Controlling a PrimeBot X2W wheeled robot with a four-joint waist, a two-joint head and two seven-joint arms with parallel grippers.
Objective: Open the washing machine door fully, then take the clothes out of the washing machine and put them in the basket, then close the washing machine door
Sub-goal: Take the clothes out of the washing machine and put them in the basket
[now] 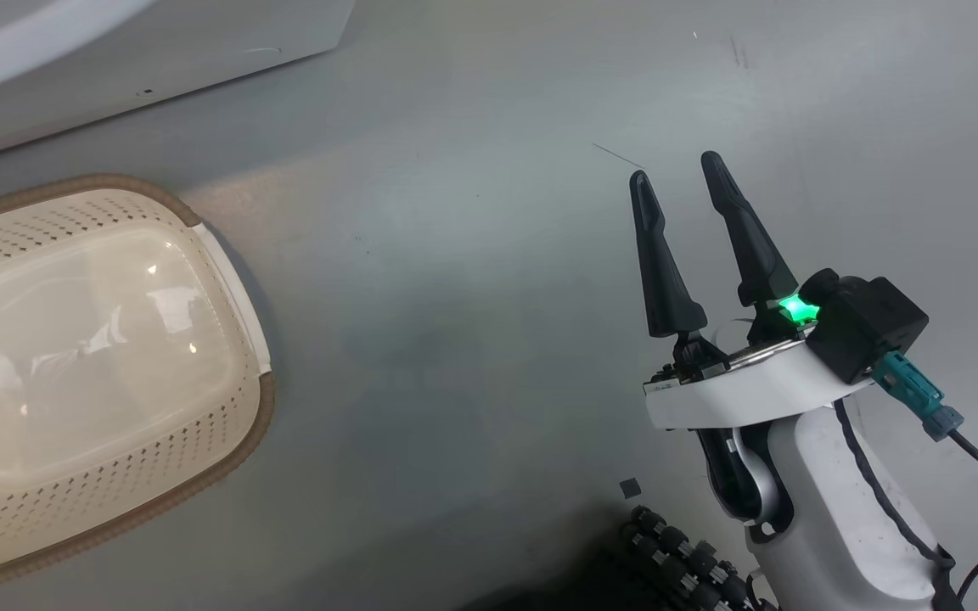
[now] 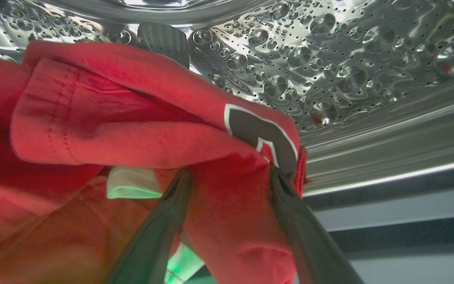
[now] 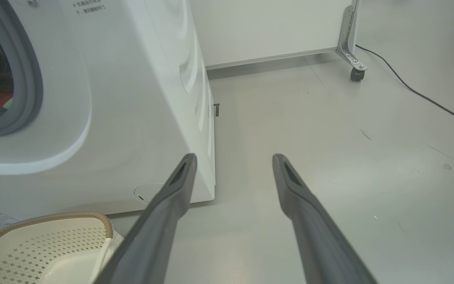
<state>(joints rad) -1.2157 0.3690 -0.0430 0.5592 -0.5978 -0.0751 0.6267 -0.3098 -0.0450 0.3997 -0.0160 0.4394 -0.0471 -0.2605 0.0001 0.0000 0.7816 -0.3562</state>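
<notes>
My left gripper [image 2: 230, 171] is inside the washing machine's steel drum [image 2: 329, 59]. Its fingers stand apart, open, with a fold of the red clothes [image 2: 105, 118] bulging between them; a dark emblem with white edging [image 2: 262, 134] lies by the right fingertip. The white washing machine [image 3: 132, 98] with its grey gasket [image 3: 30, 79] is at the left of the right wrist view; its door is out of view. The cream basket [image 1: 226, 458] stands on the floor at the left with nothing in it. My right gripper [image 1: 680, 170] hangs open above bare floor, right of the basket.
The washer's lower front edge [image 1: 158, 76] runs along the top left of the head view. A white panel on a caster [image 3: 357, 73] and a black cable [image 3: 420, 94] lie beyond the washer. Grey floor [image 1: 455, 339] spreads between the basket and my right arm.
</notes>
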